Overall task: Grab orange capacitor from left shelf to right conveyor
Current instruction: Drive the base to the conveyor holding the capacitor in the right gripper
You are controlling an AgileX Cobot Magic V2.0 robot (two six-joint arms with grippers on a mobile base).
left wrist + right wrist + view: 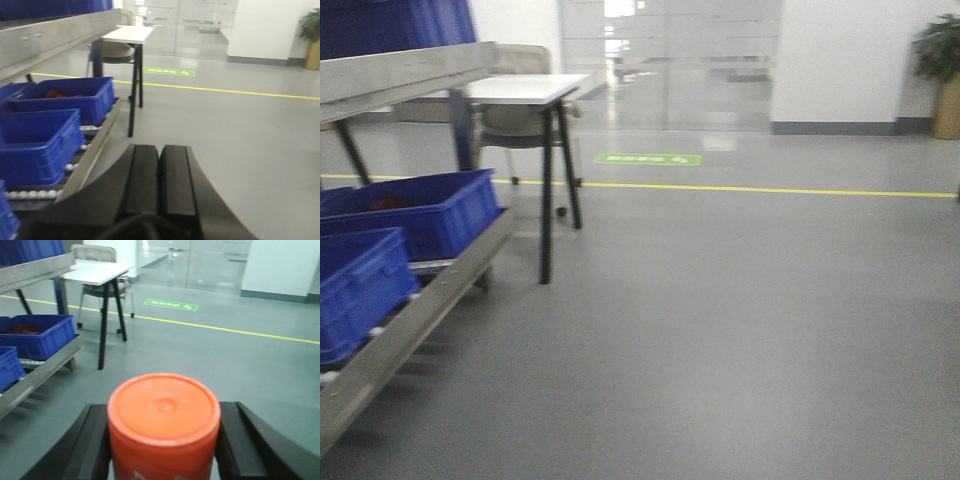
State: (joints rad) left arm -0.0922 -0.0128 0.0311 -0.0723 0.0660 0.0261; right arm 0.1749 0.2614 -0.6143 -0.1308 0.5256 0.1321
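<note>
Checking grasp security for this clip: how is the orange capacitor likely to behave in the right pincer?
The orange capacitor looks rigid and smooth, so it probably won't deform but might slip if the right pincer loosens. Being round, it would likely roll if laid sideways; its flat top suggests it stands stably upright.

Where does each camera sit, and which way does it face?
Exterior front view: on the robot's front, facing grey floor, the brushed steel shelf with blue plastic bins at left; no robot body shows.
Left wrist view: behind the left gripper, black fingers shut, facing that shelf.
Right wrist view: behind the right gripper, shut on the orange flat-topped capacitor.
All share the shelf, white-topped table and yellow floor line.
</note>
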